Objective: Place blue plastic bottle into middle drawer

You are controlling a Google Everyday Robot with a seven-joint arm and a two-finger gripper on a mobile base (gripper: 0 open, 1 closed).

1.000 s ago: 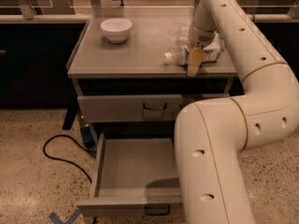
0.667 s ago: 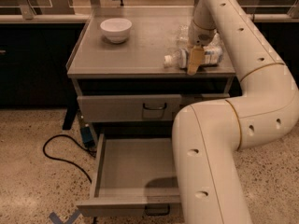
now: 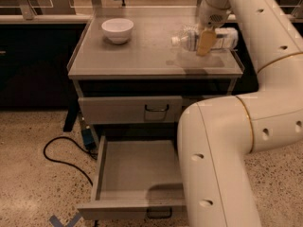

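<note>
the gripper [image 3: 205,42] sits at 1 o'clock over the table [image 3: 142,58], its claw closed narrow across the middle of the blue plastic bottle [image 3: 188,40]. the bottle is held on its side, cap pointing toward 9 o'clock. a white bowl [image 3: 117,30] stands at 11 o'clock. the middle drawer [image 3: 137,171] is pulled open at 6 o'clock, below a shut drawer [image 3: 123,110].
</note>
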